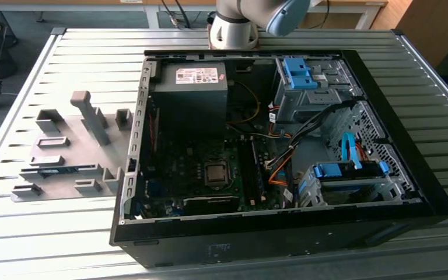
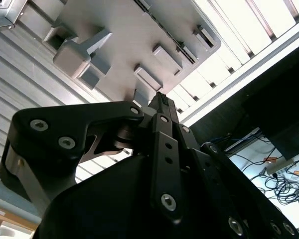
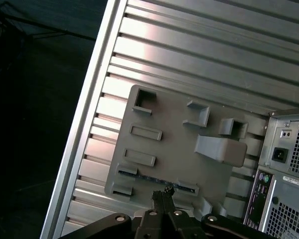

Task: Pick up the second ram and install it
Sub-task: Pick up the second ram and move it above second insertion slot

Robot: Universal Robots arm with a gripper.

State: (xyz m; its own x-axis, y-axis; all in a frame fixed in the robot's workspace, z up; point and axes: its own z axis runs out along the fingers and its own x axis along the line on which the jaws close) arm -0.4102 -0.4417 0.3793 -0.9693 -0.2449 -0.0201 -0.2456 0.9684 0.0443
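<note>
Approach step: the gripper, closed and empty, points at the second ram in its grey holder; grasping calls for opening astride its edge.

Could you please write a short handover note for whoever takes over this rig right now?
Gripper: shut, holding nothing, hovering over the grey holder plate.
Second ram: lying in its holder on that plate, close under the gripper's tips in the first wrist view, to the exterior view's left of the open computer case.
Done: arm brought over the plate.
Left: the ram is not yet picked up or installed.
</note>
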